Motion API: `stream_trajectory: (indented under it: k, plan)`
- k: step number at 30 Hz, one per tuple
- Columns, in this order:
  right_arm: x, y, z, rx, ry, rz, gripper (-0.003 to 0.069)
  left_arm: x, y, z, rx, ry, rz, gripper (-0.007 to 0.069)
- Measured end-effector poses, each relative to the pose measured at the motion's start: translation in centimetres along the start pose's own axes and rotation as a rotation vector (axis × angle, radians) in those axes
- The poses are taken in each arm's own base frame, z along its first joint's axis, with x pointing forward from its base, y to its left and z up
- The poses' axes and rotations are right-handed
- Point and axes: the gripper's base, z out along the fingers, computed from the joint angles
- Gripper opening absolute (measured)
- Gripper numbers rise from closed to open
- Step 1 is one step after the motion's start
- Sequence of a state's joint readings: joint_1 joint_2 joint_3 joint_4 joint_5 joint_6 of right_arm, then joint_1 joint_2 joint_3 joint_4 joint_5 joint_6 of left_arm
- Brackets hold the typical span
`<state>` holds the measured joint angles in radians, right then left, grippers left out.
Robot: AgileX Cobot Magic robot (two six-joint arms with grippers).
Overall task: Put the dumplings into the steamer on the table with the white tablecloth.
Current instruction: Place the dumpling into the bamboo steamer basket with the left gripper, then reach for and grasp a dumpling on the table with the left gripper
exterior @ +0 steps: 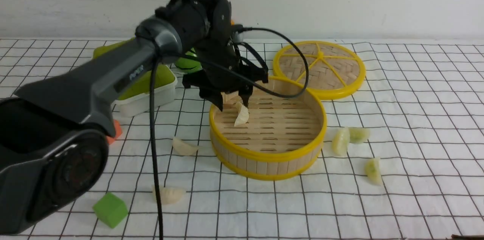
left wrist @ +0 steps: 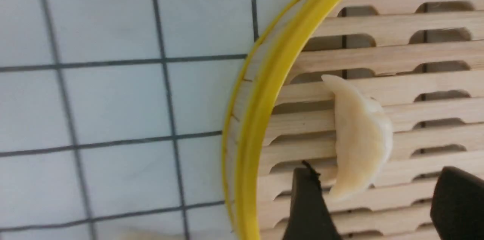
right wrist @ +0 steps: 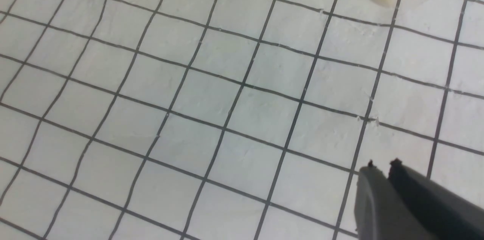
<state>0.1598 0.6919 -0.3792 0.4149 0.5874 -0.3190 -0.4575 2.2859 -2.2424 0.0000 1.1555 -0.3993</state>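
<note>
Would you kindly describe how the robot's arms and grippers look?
The left arm is a smooth dark grey shell with faint pale lettering on its side. A black cable runs along it and loops above the wrist. The left gripper is black, with tapered fingers. Of the right arm only the right gripper shows: dark grey wedge-shaped fingers with small nubs at the tips.

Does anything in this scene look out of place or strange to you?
One cream dumpling in the steamer lies on the slats under the open left gripper. Five other dumplings lie scattered on the tablecloth outside it.
</note>
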Motion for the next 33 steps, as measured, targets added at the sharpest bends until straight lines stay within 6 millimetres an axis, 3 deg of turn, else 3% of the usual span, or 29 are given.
stream_trajectory:
  k: [3, 4, 5, 8, 10, 13, 19, 25, 33]
  plan:
    - [0.0, 0.0, 0.0, -0.001, 0.000, 0.001, 0.0050, -0.8, 1.4, -4.8, -0.056, -0.057, 0.028, 0.0424]
    - [0.0, 0.0, 0.0, -0.001, 0.000, 0.001, 0.0050, -0.8, 1.6, -4.8, -0.060, -0.057, 0.027, 0.0424]
    - [0.0, 0.0, 0.0, -0.001, 0.000, 0.001, 0.0050, -1.4, 3.4, -6.8, -0.067, -0.084, -0.011, 0.0424]
    - [0.0, 0.0, 0.0, -0.001, 0.001, 0.001, 0.0050, -1.6, 5.8, -7.4, -0.053, -0.062, -0.073, 0.0424]
    - [0.0, 0.0, 0.0, 0.000, -0.002, 0.001, 0.0051, -0.6, 8.7, -5.7, -0.039, 0.038, -0.160, 0.0424]
    - [0.0, 0.0, 0.0, 0.002, -0.005, 0.002, 0.0052, 2.1, 10.6, -2.1, -0.028, 0.206, -0.243, 0.0424]
    - [-0.1, -0.1, 0.0, 0.005, -0.014, 0.002, 0.0055, 4.9, 9.2, 1.3, -0.040, 0.231, -0.316, 0.0424]
    - [-0.1, -0.1, 0.0, 0.005, -0.015, 0.002, 0.0062, 5.4, 8.5, 2.6, -0.070, 0.166, -0.339, 0.0424]
    - [0.0, 0.0, 0.0, 0.001, -0.003, 0.002, 0.0067, 5.3, 8.9, 4.5, -0.115, 0.123, -0.430, 0.0417]
